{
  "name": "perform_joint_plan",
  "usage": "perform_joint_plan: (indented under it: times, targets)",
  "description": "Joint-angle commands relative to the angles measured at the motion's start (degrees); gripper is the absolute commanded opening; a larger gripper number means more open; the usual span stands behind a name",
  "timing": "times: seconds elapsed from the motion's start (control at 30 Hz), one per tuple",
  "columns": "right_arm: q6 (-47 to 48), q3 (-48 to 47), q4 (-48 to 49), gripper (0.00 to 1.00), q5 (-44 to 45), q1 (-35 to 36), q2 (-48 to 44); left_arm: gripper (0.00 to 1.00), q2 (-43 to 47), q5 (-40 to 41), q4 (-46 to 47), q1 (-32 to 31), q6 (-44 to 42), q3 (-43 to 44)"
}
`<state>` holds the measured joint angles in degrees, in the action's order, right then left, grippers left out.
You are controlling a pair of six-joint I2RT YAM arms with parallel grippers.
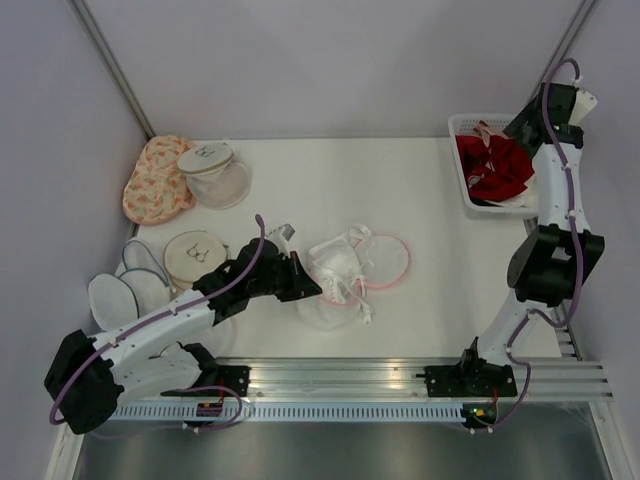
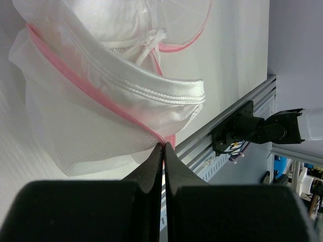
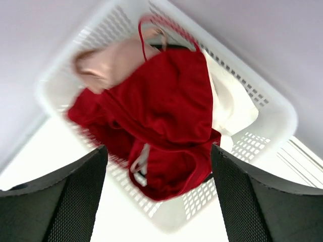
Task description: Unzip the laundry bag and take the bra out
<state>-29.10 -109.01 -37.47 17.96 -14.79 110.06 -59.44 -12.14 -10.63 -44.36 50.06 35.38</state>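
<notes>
Over mid-table, top view: my left claw (image 1: 306, 287) meets the laundry bag (image 1: 350, 268), which spreads just beyond its tips.

Left wrist: claw clenched, tips nipping the bag's pink rim (image 2: 91, 93). The white bra (image 2: 166, 98) sits in the mesh just ahead.

Right wrist: right claw (image 3: 159, 151) released, fingers wide. A white basket (image 3: 272, 118) with a red garment (image 3: 166, 101) lies straight ahead of it.

The desk (image 1: 420, 300) is plain matte white, with pale lilac-grey walls (image 1: 330, 60) closing it in behind and on both sides. Thin metal posts (image 1: 110, 60) slant up from the desk's two back corners. A ribbed aluminium rail (image 1: 340, 375) runs along its near edge, and below that is a dull grey-green strip (image 1: 330, 455). Light's soft and even, shadows pretty faint.
</notes>
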Motion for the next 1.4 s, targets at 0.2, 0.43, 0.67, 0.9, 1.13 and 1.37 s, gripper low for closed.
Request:
perform_joint_plan:
  times: [0.2, 0.43, 0.67, 0.9, 1.13, 1.37]
  targets:
    - [9.2, 11.0, -5.2, 0.84, -5.1, 16.7, -23.4, 0.02, 1.9, 1.0, 2.9, 0.2, 1.4, -1.6]
    - [10.1, 38.4, 3.6, 0.84, -26.9, 38.6, -38.2, 0.02, 2.9, 2.1, 2.8, 0.3, 2.8, -3.8]
    - [6.4, 52.0, 9.4, 0.85, -31.0, 56.3, -41.2, 0.02, 4.4, 5.1, 2.3, 0.3, 5.0, -7.3]
    - [4.4, 54.1, 13.0, 0.84, -19.4, 58.3, -34.1, 0.02, 5.5, 5.2, 2.2, 0.3, 6.3, -9.2]
    - [2.9, 54.7, 21.5, 0.83, -24.3, 59.6, -25.5, 0.02, 7.4, 6.1, 1.0, 0.3, 6.6, -10.4]
    - [0.4, 55.6, 26.1, 0.83, -27.9, 63.7, -29.2, 0.02, 7.7, 6.6, 0.8, 0.4, 6.9, -11.3]
